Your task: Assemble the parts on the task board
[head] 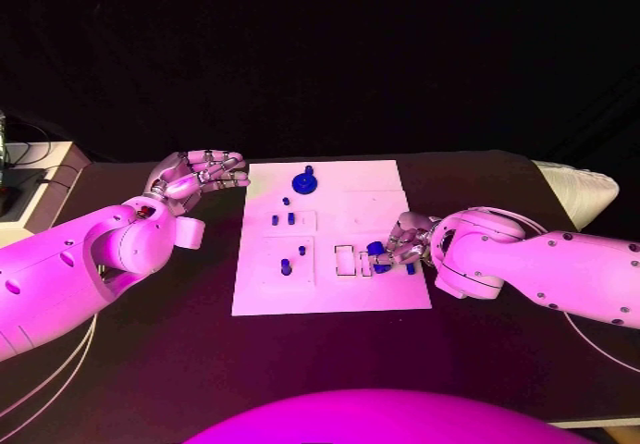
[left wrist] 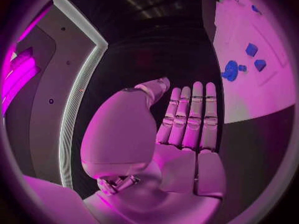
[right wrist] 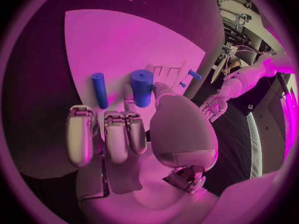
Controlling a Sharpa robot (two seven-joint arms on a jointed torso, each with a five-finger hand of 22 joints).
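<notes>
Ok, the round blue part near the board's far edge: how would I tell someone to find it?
Start at the white task board in the middle of the black table. Look near its far edge, beside the left hand. The round blue part there is a flat disc with a knob, unlike the small pegs nearer.

Head camera looking steeply down on the desk (head: 160, 351), each wrist camera close behind its own hand, all three sharing the task board (head: 334, 296)

The task board (head: 334, 296) lies mid-table — a round part (head: 307, 183) at its far edge, small parts (head: 284, 220) left of centre, another (head: 284, 266) nearer
</notes>
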